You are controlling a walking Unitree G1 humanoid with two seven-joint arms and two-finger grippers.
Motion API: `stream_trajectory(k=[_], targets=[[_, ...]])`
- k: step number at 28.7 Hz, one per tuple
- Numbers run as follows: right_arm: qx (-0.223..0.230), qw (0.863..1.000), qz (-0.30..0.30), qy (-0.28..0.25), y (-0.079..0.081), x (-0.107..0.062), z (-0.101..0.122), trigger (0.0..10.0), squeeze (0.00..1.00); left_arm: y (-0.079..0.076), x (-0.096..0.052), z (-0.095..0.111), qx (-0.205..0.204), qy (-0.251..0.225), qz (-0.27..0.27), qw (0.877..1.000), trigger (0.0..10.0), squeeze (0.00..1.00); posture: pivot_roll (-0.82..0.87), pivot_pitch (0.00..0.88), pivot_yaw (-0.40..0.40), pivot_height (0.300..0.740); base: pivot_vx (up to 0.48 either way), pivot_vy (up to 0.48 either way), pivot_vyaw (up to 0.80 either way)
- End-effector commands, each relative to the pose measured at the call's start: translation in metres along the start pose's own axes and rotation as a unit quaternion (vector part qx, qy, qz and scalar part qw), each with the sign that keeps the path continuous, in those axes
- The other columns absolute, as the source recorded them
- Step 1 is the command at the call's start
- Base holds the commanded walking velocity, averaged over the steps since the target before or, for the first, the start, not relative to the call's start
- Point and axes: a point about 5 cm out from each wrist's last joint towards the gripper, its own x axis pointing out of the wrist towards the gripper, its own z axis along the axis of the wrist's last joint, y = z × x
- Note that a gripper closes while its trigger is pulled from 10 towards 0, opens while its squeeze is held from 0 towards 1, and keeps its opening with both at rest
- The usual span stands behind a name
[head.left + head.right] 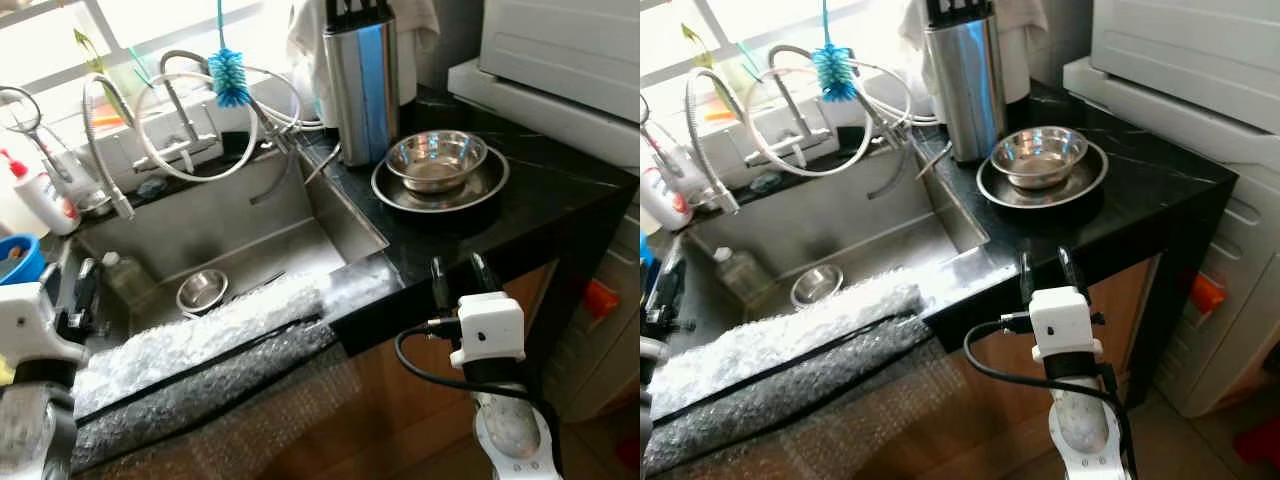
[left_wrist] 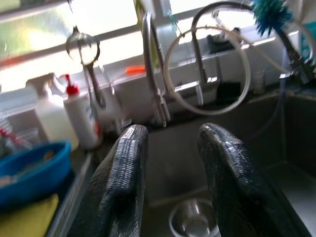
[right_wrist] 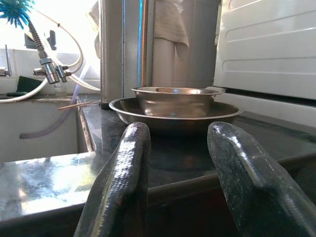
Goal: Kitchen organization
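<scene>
A steel bowl (image 1: 436, 160) sits inside a wider steel plate (image 1: 400, 196) on the black counter (image 1: 560, 190), right of the sink (image 1: 225, 235). A second small steel bowl (image 1: 202, 291) lies on the sink floor. My right gripper (image 1: 459, 273) is open, held at the counter's front edge and pointing at the stacked bowl (image 3: 173, 101) and plate (image 3: 217, 112). My left gripper (image 1: 82, 292) is open at the sink's left side, its fingers (image 2: 123, 173) aimed over the small bowl (image 2: 193, 223) toward the taps.
A steel knife block (image 1: 362, 80) stands behind the plate. Hoses, taps (image 1: 180, 110) and a blue bottle brush (image 1: 230, 78) hang over the sink. Bubble wrap (image 1: 200, 345) covers the sink's front edge. A blue tub (image 1: 20, 258) and bottles (image 1: 40, 195) stand left; a white appliance (image 1: 560, 50) right.
</scene>
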Motion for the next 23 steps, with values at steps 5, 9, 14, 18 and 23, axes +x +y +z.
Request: stream_trajectory(k=[5, 9, 14, 18, 23], targets=[[0.009, 1.000, 0.002, -0.002, 0.002, 0.000, 0.000, 10.0, 0.00, -0.001, -0.006, -0.019, 0.014, 0.029, 0.007, 0.999, 10.0, 0.00, -0.16, 0.000, 0.251, 0.740, 0.000, 0.000, 0.00], [0.007, 1.000, 0.000, -0.002, 0.001, 0.001, -0.001, 10.0, 0.00, -0.001, -0.006, -0.019, 0.014, 0.030, 0.011, 0.999, 10.0, 0.00, -0.16, 0.000, 0.247, 0.740, 0.000, 0.000, 0.00], [0.006, 1.000, -0.001, -0.002, 0.000, 0.002, -0.001, 10.0, 0.00, -0.003, -0.005, -0.019, 0.008, 0.026, 0.030, 0.999, 10.0, 0.00, -0.15, 0.000, 0.238, 0.740, 0.000, 0.000, 0.00], [0.004, 1.000, -0.003, -0.002, -0.002, 0.003, -0.001, 10.0, 0.00, -0.006, -0.004, -0.023, -0.003, 0.030, 0.036, 0.999, 10.0, 0.00, -0.16, 0.000, 0.236, 0.740, 0.000, 0.000, 0.00], [-0.002, 1.000, -0.005, 0.004, -0.006, 0.000, -0.005, 10.0, 0.00, -0.008, -0.006, -0.026, -0.009, 0.032, 0.046, 0.998, 10.0, 0.00, -0.16, 0.000, 0.226, 0.740, 0.000, 0.000, 0.00]])
